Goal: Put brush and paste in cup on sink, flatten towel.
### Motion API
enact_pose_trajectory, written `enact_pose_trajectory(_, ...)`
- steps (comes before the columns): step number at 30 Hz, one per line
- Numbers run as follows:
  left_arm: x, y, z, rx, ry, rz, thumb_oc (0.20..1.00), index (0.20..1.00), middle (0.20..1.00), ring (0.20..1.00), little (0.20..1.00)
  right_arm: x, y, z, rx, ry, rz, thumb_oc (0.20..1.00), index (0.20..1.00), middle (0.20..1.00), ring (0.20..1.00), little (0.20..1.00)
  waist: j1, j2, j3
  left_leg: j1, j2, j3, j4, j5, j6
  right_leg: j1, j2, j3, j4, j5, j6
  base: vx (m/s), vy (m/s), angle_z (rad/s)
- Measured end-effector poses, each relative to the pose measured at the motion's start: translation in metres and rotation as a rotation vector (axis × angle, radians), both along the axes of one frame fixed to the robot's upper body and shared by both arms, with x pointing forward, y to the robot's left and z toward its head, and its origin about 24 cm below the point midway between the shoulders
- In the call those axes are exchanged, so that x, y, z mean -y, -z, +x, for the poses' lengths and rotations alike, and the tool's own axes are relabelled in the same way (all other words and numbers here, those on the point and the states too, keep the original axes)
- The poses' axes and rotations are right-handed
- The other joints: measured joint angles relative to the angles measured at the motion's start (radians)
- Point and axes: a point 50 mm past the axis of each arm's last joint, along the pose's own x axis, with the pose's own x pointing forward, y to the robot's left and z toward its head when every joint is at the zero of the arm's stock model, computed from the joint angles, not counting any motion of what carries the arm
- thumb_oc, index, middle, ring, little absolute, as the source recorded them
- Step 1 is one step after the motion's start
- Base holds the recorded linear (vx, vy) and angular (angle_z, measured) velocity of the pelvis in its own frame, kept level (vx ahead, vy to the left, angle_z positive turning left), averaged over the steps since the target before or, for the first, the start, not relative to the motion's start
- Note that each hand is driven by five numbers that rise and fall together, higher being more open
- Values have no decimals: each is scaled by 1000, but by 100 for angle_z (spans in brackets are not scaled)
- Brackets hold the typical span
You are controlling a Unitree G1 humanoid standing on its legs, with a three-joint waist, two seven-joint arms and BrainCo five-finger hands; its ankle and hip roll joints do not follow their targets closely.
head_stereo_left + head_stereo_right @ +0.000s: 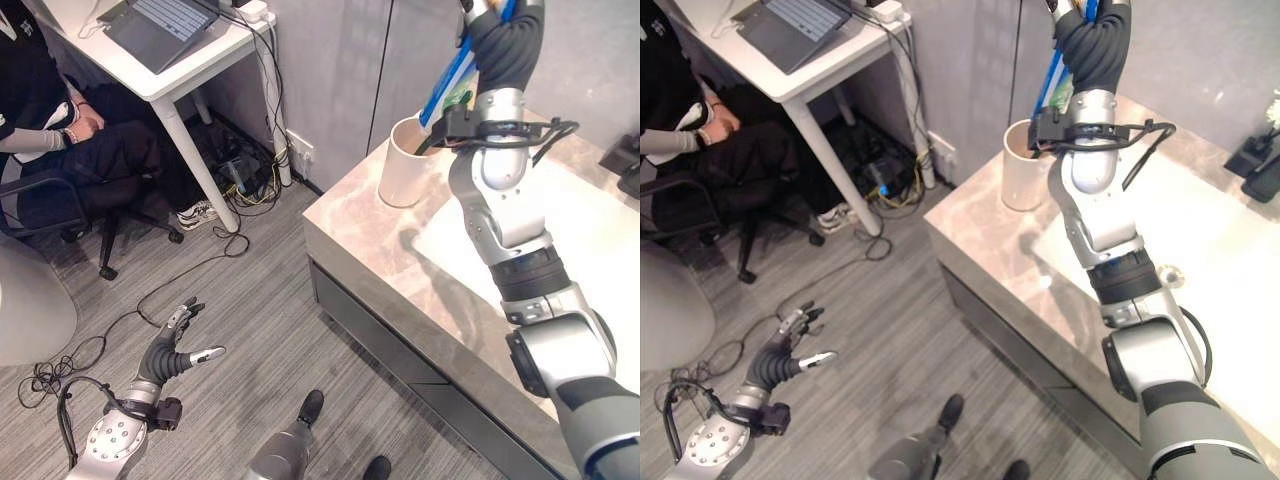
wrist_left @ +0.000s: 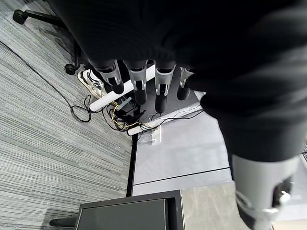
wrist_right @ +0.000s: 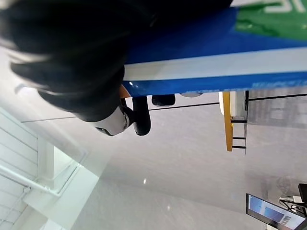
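A white cup point(image 1: 408, 165) stands near the left corner of the marble counter point(image 1: 370, 250). My right hand point(image 1: 505, 45) is raised above it, shut on a long blue toothpaste box point(image 1: 455, 80) with a white stripe and a green patch. The box point(image 3: 216, 62) slants down, and its lower end sits at the cup's mouth. A dark thin piece reaches from there into the cup; what it is I cannot tell. My left hand point(image 1: 175, 350) hangs low over the grey floor, open, fingers point(image 2: 139, 81) spread and holding nothing.
A white surface point(image 1: 1210, 230) covers the counter right of my arm; towel or basin, I cannot tell. Dark objects point(image 1: 1255, 160) stand at the counter's far right. A seated person point(image 1: 50, 130), an office chair and a white desk point(image 1: 185, 70) with a laptop are at the upper left.
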Motion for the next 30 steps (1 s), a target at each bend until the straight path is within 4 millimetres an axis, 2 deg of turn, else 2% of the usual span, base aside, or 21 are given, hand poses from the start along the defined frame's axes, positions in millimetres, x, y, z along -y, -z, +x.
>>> enact_pose_trajectory(14,1,0,1,7,1,3,1000,1000,1000,1000,1000,0,6,5,-30,5,-15,200,200,200,200,200,-2,-13,16,-1,1,2,0,0,0,-3,0,2,0,0,0,0,1,0)
enact_pose_trajectory(15,1,0,1,7,1,4,1000,1000,1000,1000,1000,-1,7,6,-40,5,-23,451,451,451,451,451,-3,-14,17,-1,1,3,0,0,0,-3,0,3,0,0,0,0,0,0)
enact_pose_trajectory(16,1,0,1,7,1,4,1000,1000,1000,1000,1000,-1,8,7,-42,1,-29,586,586,586,586,586,-3,-15,17,-1,1,4,0,0,0,-4,0,3,0,0,0,0,0,0)
enact_pose_trajectory(17,1,0,1,7,0,4,1000,1000,1000,1000,1000,-3,8,7,-44,-5,-37,1000,1000,1000,1000,1000,-3,-16,18,-1,1,6,0,0,0,-4,0,5,0,0,0,-6,1,-3)
enact_pose_trajectory(30,3,-1,3,10,7,-1,1000,1000,1000,1000,1000,-3,10,8,-60,4,-45,1000,1000,1000,1000,1000,-3,-17,19,0,4,14,0,0,0,-7,1,14,0,3,-2,-5,1,-1)
